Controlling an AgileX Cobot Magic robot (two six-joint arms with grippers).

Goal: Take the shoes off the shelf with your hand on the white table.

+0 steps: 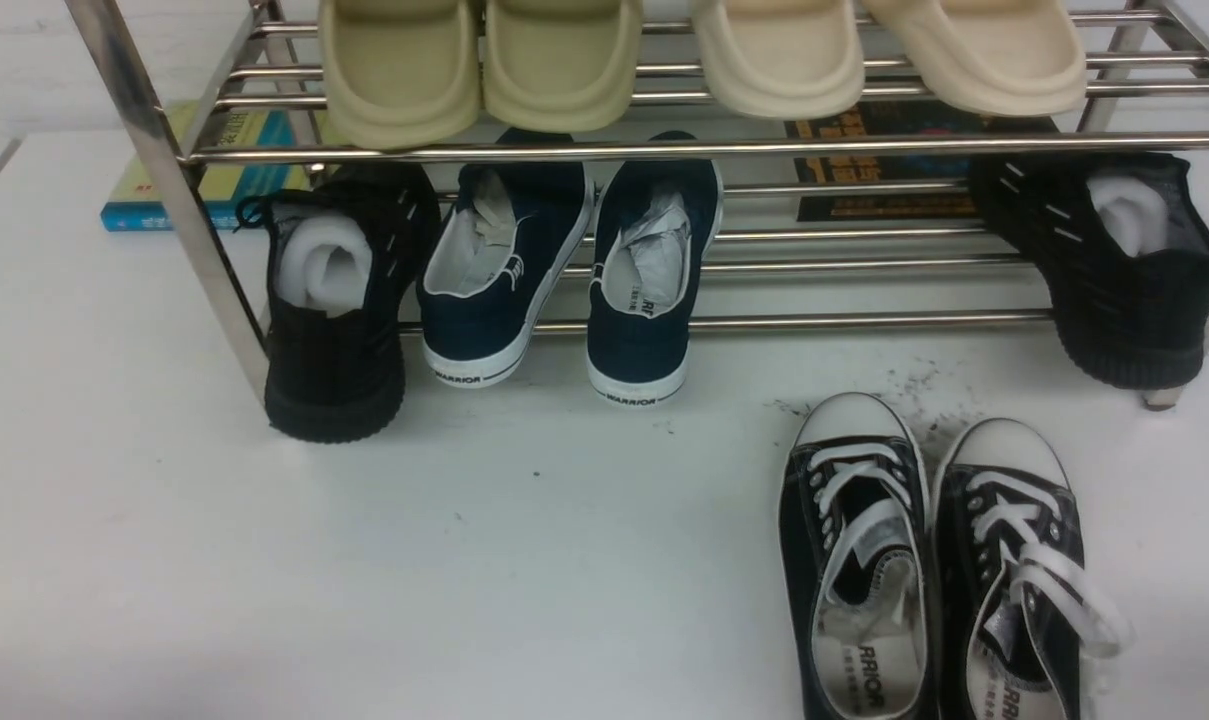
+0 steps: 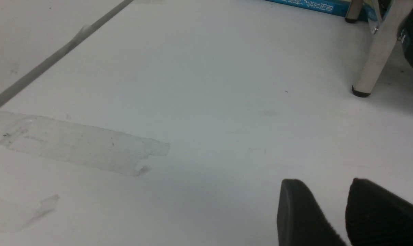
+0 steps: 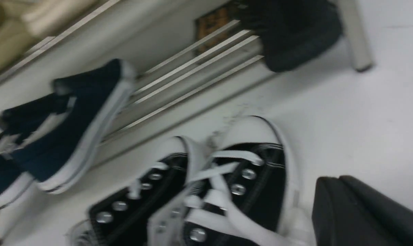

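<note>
The pair of black canvas sneakers (image 1: 924, 570) with white laces and toe caps stands side by side on the white table (image 1: 264, 580), in front of the chrome shelf (image 1: 664, 150), toes toward it. The sneakers show in the lower middle of the right wrist view (image 3: 247, 177). My right gripper (image 3: 329, 181) hangs just beside the nearer sneaker, its fingers pressed together with nothing between them. My left gripper (image 2: 329, 186) hovers low over bare table near the shelf's leg (image 2: 373, 61), fingers apart and empty. Neither gripper shows in the front view.
On the shelf's lower tier are navy slip-ons (image 1: 564, 270) and one black knit shoe at each end (image 1: 339, 300) (image 1: 1124, 270). Cream slippers (image 1: 684, 50) sit on the upper tier. A blue book (image 1: 209, 175) lies behind the shelf. Dark scuff marks (image 1: 924, 385) dot the table.
</note>
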